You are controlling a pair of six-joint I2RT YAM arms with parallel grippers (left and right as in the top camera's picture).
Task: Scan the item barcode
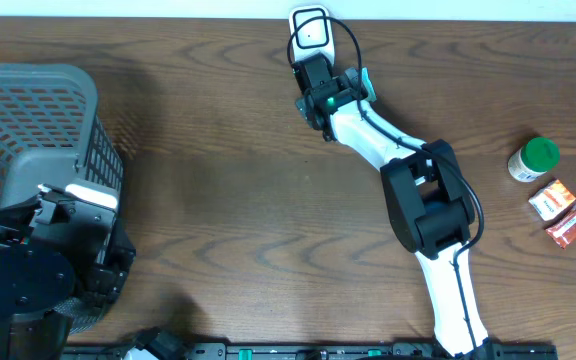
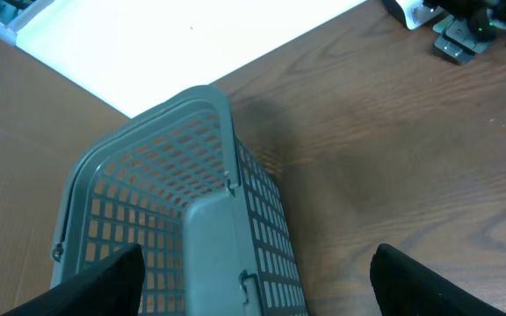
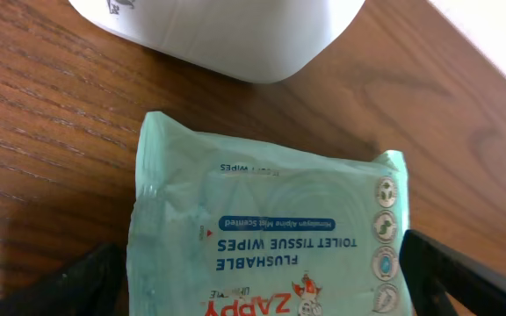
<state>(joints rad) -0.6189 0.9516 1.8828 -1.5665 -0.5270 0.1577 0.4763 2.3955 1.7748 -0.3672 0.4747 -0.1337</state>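
Right gripper (image 3: 266, 283), wide open, straddles the ungripped mint-green plastic wipes pack (image 3: 262, 228) beside a white plastic scanner (image 3: 218, 35); left gripper (image 2: 266, 285), open and empty, hangs above a grey slotted plastic basket (image 2: 148, 175).

The pale green soft plastic wipes pack (image 3: 271, 237) reads upside down "ZAPPY", "FLUSHABLE TOILET TISSUE WIPES", a blue band with small unreadable lettering, and faint "WIPES" near its top.

A dark brown wood-grain worktop (image 1: 218, 160) filled the overhead view. Along its far edge, at twelve o'clock, ran a pale, bright strip (image 1: 468, 8), wall or floor I could not tell. Light fell evenly; a soft shadow lay at ten o'clock
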